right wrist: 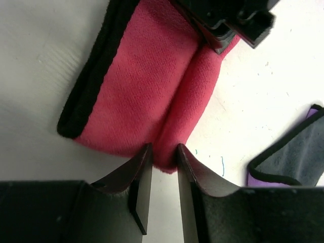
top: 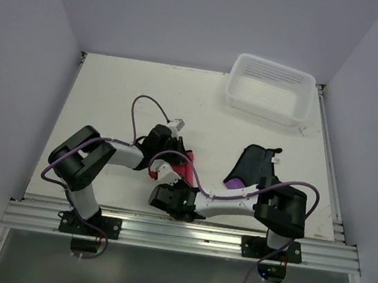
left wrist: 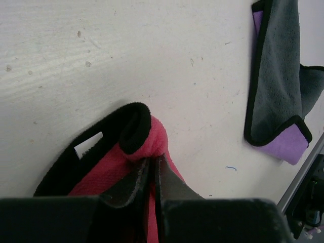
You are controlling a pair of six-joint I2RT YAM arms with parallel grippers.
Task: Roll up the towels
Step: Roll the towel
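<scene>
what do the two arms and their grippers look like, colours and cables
Both arms have chunky black joint housings linked by white segments. A purple cable loops along the left arm and another along the right arm. The left gripper and right gripper have dark, tapered flat fingers on black bodies. A small green light glows near the right wrist.
</scene>
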